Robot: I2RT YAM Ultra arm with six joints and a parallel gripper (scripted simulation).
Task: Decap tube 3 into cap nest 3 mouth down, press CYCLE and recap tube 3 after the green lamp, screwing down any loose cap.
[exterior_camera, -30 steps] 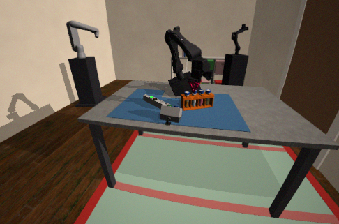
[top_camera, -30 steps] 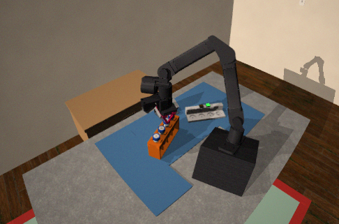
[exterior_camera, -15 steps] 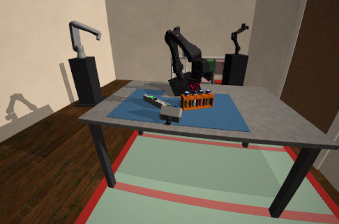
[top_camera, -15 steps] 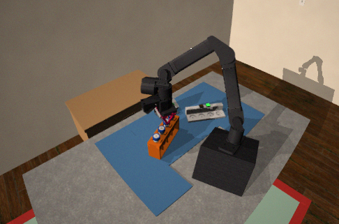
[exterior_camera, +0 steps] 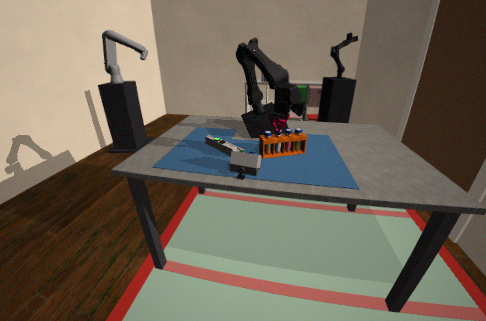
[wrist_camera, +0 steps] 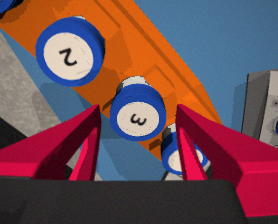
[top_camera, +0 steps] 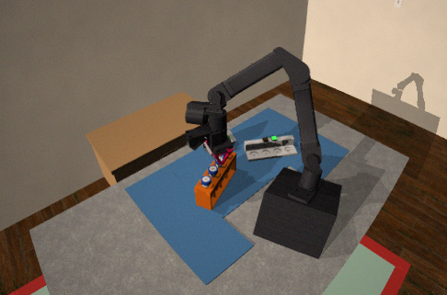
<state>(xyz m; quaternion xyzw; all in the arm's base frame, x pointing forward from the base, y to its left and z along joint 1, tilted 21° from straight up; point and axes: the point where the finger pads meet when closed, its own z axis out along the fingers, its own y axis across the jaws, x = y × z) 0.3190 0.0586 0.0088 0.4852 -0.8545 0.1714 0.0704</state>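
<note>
Cap 2 [wrist_camera: 69,51]: seated on its tube, left of the gripper.
Cap 3 [wrist_camera: 137,115]: on its tube in the orange station [wrist_camera: 150,65] — between the fingers, clear gaps both sides.
Gripper [wrist_camera: 137,137]: part open — holding nothing.
Console [wrist_camera: 260,107]: far right.

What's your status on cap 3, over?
Claw open, holding nothing. Cap 3 on its tube in the orange rack, between the fingers, not touched. Green lamp lit. Nothing in the way.
</note>
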